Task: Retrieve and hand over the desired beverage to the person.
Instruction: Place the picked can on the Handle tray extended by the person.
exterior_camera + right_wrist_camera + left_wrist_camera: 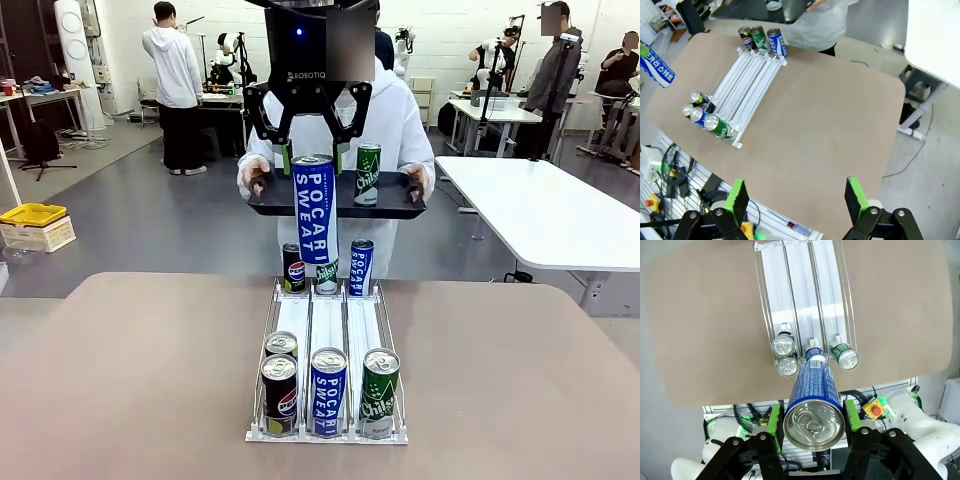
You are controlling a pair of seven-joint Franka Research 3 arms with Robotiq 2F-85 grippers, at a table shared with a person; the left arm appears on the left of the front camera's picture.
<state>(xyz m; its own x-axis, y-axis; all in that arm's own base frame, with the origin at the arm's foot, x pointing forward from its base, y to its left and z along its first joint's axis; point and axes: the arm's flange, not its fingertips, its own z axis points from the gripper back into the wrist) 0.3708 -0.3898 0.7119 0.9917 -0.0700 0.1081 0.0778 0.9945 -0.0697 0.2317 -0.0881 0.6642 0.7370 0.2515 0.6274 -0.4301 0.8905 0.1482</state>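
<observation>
Gripping a tall blue Pocari Sweat can [315,215] just below its top rim, the left gripper [309,150] hangs in mid-air above the near end of the rack, its green pads pressed against either side of the can. In the left wrist view the same can [814,407] fills the gap between the pads, top and pull tab facing the camera, its base pointing down toward the rack. In the front view the can hangs upright in front of a black tray [270,205], though it does not touch the tray.

On the tan worktop [130,380] lies a clear plastic three-lane can rack [295,325]. At its near end the left lane holds two black Pepsi cans [279,395] one behind the other, the middle lane a blue Pocari Sweat can [328,390], and the right lane a green Chilsung can [379,392]. At the far end stand a black Pepsi can [292,268], a green can mostly hidden behind the held one, and a blue Pocari can [361,266].

Beyond the worktop stands the person in a white hooded jacket [405,125], holding the tray level with both hands, with a green Chilsung can [367,174] upright on it.

The right gripper [796,197] hovers high over the worktop's right part, jaws spread wide with nothing between them.
</observation>
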